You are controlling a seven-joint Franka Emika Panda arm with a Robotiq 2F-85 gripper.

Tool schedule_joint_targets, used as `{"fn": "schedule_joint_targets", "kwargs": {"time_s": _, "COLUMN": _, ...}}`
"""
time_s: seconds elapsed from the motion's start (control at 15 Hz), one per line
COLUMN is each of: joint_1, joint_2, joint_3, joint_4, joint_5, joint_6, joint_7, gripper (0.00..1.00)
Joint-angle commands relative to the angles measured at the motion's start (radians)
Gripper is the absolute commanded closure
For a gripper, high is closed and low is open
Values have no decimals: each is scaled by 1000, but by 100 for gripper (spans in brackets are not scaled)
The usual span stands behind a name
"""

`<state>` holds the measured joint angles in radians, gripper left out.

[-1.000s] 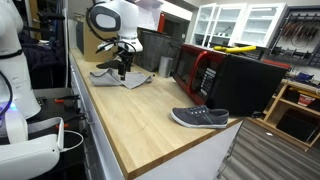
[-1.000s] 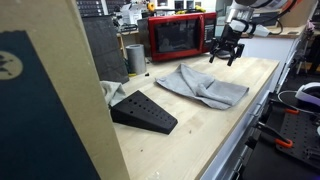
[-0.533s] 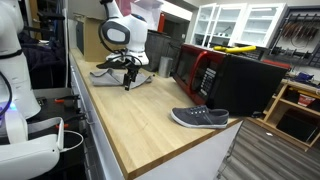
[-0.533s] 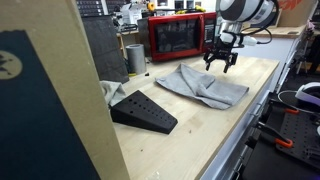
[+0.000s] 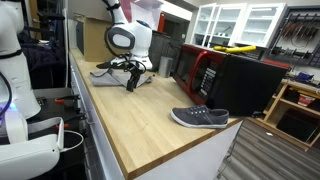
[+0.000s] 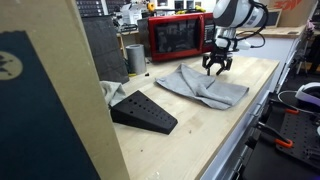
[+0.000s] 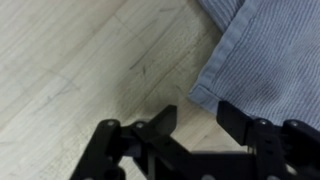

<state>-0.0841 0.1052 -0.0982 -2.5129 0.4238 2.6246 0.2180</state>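
Observation:
A grey cloth (image 6: 200, 88) lies crumpled on the wooden countertop (image 5: 140, 120); the wrist view shows its hemmed corner (image 7: 250, 60). My gripper (image 6: 213, 70) has come down at the cloth's far corner, close to the wood, and it also shows low over the cloth's edge (image 5: 130, 84). In the wrist view the gripper (image 7: 197, 118) has its two black fingers partly drawn in but still apart, with bare wood between them. One fingertip (image 7: 232, 115) overlaps the cloth's edge. The cloth's corner tip sits just ahead of the gap. Nothing is clamped.
A red microwave (image 6: 178, 36) stands behind the cloth at the counter's edge. A black wedge (image 6: 145, 110) lies nearer on the counter, and a metal cup (image 6: 135, 58) stands beside the microwave. A grey shoe (image 5: 200, 117) rests near the counter's end.
The arm has swung in and dropped from above the cloth down to its corner. The jaws have narrowed from wide open to about half.

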Motion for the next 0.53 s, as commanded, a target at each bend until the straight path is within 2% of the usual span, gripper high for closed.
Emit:
{"fn": "schedule_joint_targets", "kwargs": {"time_s": 0.0, "joint_1": -8, "joint_2": 31, "joint_3": 22, "joint_4": 22, "joint_5": 39, "joint_6": -2, "joint_7": -45, "gripper": 79}}
{"fn": "schedule_joint_targets", "kwargs": {"time_s": 0.13, "joint_1": -7, "joint_2": 29, "joint_3": 33, "joint_4": 23, "joint_5": 49, "joint_6": -8, "joint_7": -55, "gripper": 95}}
{"fn": "schedule_joint_targets", "kwargs": {"time_s": 0.2, "joint_1": -7, "joint_2": 28, "joint_3": 38, "joint_4": 21, "joint_5": 58, "joint_6": -13, "joint_7": -66, "gripper": 99}}
{"fn": "schedule_joint_targets", "kwargs": {"time_s": 0.47, "joint_1": -6, "joint_2": 9, "joint_3": 50, "joint_4": 12, "joint_5": 88, "joint_6": -30, "joint_7": -122, "gripper": 97}}
